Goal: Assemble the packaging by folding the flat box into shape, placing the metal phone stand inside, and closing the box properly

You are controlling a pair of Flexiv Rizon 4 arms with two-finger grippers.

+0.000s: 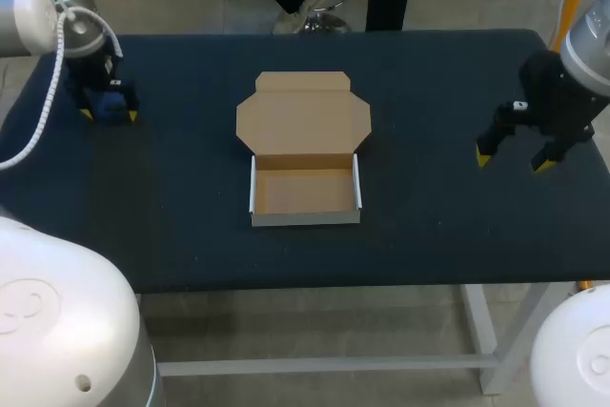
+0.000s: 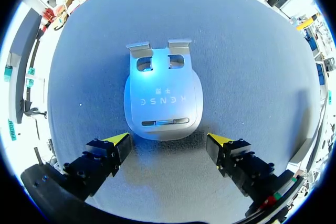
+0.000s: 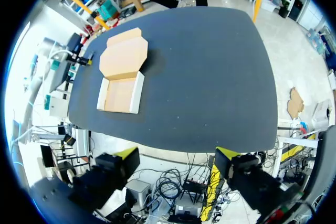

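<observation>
Dark blue table [image 1: 191, 235] carried everything. The box [image 1: 303, 164] sat mid-table, folded into an open tray, with its lid flap lying flat on the far side. My right gripper [image 1: 515, 159] hung well right of the box, fingers spread with nothing between them. My left gripper [image 2: 169, 141] was well left of the box, low over the table and released too. The metal phone stand [image 2: 163, 98] lay flat just ahead of those tips, untouched, well apart from the box and not in it.
</observation>
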